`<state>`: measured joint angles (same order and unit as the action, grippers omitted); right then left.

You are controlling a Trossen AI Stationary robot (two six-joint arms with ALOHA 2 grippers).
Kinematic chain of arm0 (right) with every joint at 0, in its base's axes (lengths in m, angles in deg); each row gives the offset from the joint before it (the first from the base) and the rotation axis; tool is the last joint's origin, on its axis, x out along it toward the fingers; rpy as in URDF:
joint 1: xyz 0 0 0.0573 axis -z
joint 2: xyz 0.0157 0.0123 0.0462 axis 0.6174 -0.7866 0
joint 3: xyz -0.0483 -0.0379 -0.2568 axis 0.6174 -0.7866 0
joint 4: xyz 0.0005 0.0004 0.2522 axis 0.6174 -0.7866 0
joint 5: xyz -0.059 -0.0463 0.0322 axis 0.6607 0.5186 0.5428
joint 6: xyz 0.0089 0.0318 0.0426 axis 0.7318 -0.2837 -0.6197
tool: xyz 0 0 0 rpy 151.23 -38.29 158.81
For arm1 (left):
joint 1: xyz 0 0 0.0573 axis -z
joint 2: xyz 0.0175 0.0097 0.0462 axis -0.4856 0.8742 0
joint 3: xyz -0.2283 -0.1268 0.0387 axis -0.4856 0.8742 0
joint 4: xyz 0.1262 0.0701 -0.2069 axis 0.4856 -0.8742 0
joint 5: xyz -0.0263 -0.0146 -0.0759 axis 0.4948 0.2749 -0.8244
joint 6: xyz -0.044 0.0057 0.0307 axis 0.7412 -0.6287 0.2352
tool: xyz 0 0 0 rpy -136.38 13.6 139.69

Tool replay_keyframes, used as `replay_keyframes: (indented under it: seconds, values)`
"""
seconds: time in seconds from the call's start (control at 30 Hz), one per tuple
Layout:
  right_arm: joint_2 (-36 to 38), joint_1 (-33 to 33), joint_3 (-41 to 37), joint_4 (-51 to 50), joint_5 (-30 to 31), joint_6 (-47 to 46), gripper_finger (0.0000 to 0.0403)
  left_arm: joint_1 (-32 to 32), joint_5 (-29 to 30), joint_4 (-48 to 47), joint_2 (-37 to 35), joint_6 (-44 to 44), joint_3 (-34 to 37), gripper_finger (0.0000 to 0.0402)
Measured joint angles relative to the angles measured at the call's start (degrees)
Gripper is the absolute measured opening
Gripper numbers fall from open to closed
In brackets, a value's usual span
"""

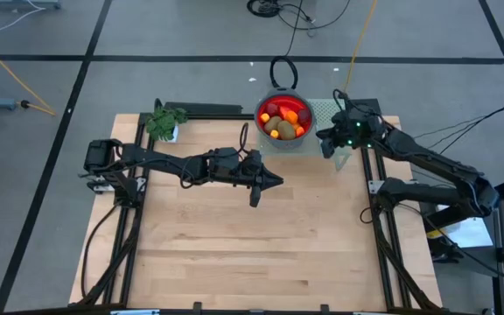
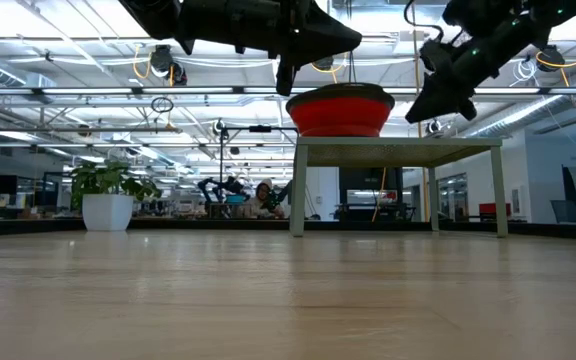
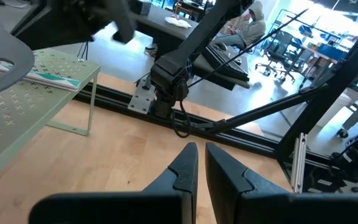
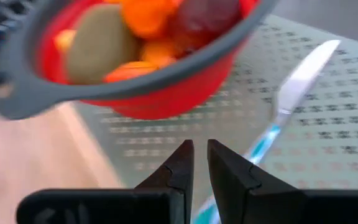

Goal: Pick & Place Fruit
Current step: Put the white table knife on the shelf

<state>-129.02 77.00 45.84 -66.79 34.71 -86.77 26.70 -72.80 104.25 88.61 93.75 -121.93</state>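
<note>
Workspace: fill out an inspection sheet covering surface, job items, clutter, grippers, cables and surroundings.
Surface: wooden table, bare across its front half.
Job's things: fruit piled in a red colander, which stands on a pale green perforated stand at the table's back edge.
Clutter: knife lying on the stand; potted plant at the back left.
Grippers: left gripper shut, empty, raised over mid-table; right gripper shut, empty, above the stand beside the colander.
Cables: yellow cable and black cable on the floor beyond the table.
Surroundings: open workshop; a person seated at a desk.
</note>
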Motion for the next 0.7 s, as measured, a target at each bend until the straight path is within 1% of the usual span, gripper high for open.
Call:
replay_keyframes:
  seconds: [0.07, 0.23, 0.37, 0.53, 0.63, 0.7]
  values:
    - [-1.1, 0.0, 0.0, 0.1, 1.9, 1.3, 0.0038, 0.0, 0.0, 0.1, 0.0, 0.3, 0.0, 0.0026]
    - [-3.7, 0.0, 0.0, 0.1, 1.7, 3.9, 0.0038, 0.0, 0.0, 0.1, 0.0, 0.7, 0.0, 0.0026]
    - [-5.6, 0.0, 0.0, 0.0, 1.8, 4.8, 0.0033, 0.0, 1.1, 0.1, 0.0, 0.8, 0.0, 0.0026]
    - [-6.1, 0.0, 0.0, 0.0, 2.1, 6.8, 0.0021, 0.0, 1.4, 0.1, 0.0, 0.8, 0.0, 0.0026]
    - [-6.1, 0.0, 0.0, 0.0, 4.7, 7.0, 0.0012, 0.0, 1.4, 0.1, 0.0, 0.8, 0.0, 0.0026]
    - [-6.1, 0.0, 0.0, 0.1, 5.2, 7.4, 0.0006, 0.0, 1.7, 0.1, 0.0, 0.8, 0.0, 0.0026]
